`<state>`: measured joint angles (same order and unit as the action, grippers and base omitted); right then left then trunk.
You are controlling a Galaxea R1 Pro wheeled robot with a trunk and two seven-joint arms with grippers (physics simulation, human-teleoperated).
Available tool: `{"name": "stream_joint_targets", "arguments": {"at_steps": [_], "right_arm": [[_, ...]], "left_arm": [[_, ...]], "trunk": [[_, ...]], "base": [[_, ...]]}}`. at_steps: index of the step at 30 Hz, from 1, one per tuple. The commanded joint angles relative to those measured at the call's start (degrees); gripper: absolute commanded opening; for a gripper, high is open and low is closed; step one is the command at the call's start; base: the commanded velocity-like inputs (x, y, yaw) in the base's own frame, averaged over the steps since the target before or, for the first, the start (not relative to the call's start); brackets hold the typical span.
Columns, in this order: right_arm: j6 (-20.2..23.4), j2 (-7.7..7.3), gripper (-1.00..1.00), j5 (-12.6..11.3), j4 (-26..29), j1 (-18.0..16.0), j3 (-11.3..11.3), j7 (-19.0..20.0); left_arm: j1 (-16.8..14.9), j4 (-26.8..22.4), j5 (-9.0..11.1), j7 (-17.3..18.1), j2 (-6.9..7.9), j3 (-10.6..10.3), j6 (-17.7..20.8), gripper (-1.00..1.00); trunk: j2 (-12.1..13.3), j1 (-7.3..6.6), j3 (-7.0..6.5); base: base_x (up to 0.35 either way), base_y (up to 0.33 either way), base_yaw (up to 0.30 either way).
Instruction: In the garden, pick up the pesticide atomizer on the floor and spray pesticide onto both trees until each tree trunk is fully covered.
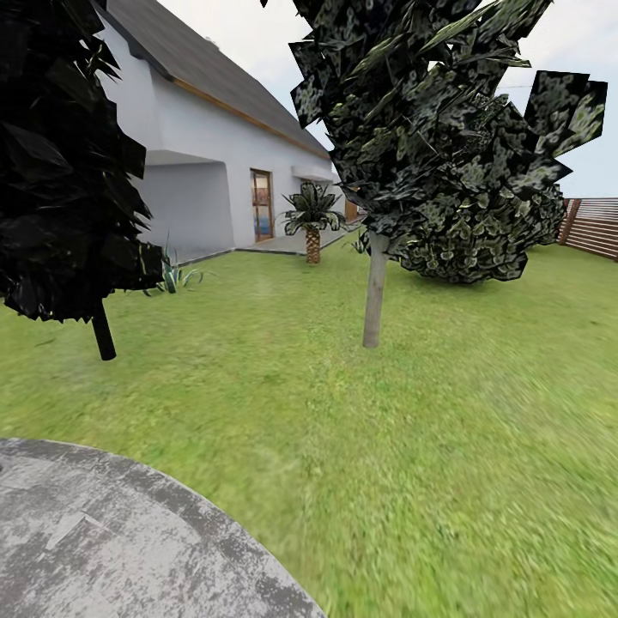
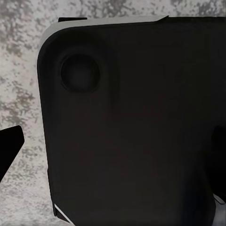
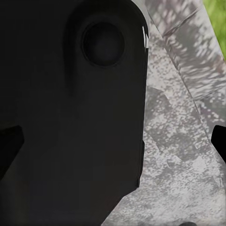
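The robot was on its way, looking over the green grass lawn (image 1: 429, 446) at a thin grey-brown tree trunk (image 1: 374, 296). No sprayer showed; next it must find it. I could not tell each gripper's state.

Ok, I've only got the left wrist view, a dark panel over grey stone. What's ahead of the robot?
Observer: In the head view, a tree with a bare grey-brown trunk stands ahead on the lawn.
Operator: Anything on that trunk yet?
Observer: It looks plain, with no white specks that I can make out.
Operator: And further right?
Observer: A slatted fence bounds the lawn at the far right.
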<state>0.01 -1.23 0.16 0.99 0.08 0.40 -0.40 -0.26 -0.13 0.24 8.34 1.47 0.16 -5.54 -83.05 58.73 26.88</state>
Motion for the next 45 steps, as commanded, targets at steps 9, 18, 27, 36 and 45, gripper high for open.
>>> {"name": "stream_joint_targets", "arguments": {"at_steps": [9,18,27,36,45], "right_arm": [[0.0,-0.16,1.0,-0.1,0.3,0.0,0.0,0.0],[0.0,-0.18,1.0,-0.1,0.5,0.0,0.0,0.0],[0.0,-0.11,1.0,-0.1,0.5,0.0,0.0,0.0],[0.0,-0.09,1.0,-0.1,0.5,0.0,0.0,0.0],[0.0,-0.09,1.0,-0.1,0.5,0.0,0.0,0.0]], "left_arm": [[0.0,0.0,0.0,0.2,0.02,0.0,-0.2,1.0],[0.0,0.0,0.0,0.2,0.0,0.0,-0.2,1.0],[0.0,0.0,0.0,0.2,0.0,0.0,-0.2,1.0],[0.0,0.0,0.0,0.2,0.0,0.0,-0.2,1.0],[0.0,0.0,0.0,0.2,-0.02,0.0,-0.2,1.0]], "trunk": [[0.0,0.0,0.05],[0.0,0.0,0.05],[0.0,0.0,0.05],[0.0,0.0,0.05],[0.0,0.0,0.05]], "base": [[0.0,0.0,0.074],[0.0,0.0,0.262],[0.0,0.0,0.296],[0.0,0.0,0.3],[0.0,0.0,0.3]]}}
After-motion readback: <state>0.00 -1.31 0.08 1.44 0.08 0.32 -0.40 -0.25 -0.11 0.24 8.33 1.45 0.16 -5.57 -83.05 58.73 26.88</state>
